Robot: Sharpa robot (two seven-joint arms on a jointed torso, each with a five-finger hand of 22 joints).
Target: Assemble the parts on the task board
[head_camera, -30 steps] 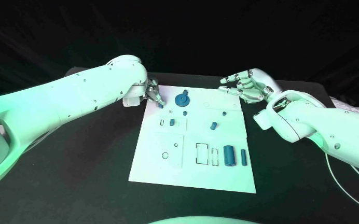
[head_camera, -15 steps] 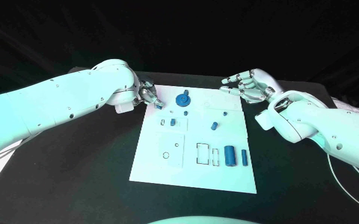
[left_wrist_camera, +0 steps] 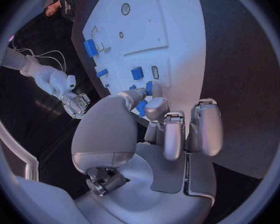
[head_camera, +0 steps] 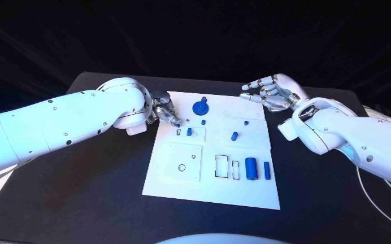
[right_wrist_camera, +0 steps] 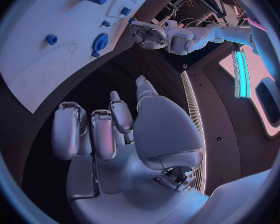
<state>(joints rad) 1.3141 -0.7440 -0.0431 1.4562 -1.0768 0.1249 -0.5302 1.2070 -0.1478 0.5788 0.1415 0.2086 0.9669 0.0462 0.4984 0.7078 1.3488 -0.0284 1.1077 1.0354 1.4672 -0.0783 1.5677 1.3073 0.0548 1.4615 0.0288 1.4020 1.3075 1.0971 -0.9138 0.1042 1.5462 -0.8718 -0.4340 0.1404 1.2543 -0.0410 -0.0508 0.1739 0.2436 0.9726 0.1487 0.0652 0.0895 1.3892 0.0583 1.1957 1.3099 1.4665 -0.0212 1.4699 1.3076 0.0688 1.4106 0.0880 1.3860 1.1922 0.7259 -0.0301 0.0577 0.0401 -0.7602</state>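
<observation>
While pinched, blue part in left hand.

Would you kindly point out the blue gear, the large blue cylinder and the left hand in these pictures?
blue gear (head_camera: 199, 108): head view, on its round toothed face.
large blue cylinder (head_camera: 251, 169): head view, on the middle of its side.
left hand (head_camera: 165, 110): head view, on the silver fingers at the task board's edge.

A robotics lab: black table, white task board, dark curtained surroundings.
</observation>
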